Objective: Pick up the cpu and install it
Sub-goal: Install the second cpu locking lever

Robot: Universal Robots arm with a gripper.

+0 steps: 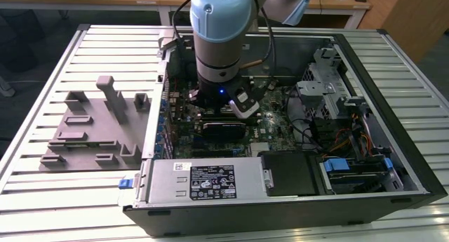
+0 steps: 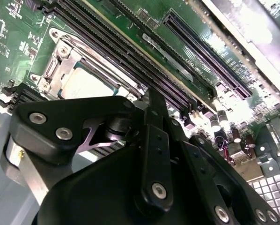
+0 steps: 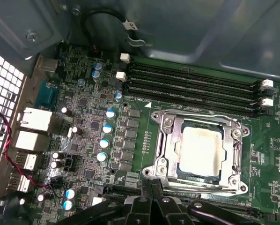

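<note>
Gripper (image 3: 154, 211): black linkage closest to the lens in both wrist views, holding nothing; fingers shut.
Cpu (image 3: 199, 146): lies flat inside the metal-framed socket (image 3: 165, 140), just beyond the gripper, apart from it.
Memory slots (image 3: 191, 89): beside the socket on the motherboard (image 3: 84, 122).
Computer case (image 1: 281, 210): open on the slatted table (image 1: 42, 200).

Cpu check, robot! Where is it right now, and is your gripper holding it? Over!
Gripper over the motherboard inside the case, fingers shut. Cpu seated flat in the socket frame, not held. Nothing on top of it.

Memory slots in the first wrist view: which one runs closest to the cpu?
The end slot bordering the socket frame around the cpu; the other three lie beyond it.
</note>
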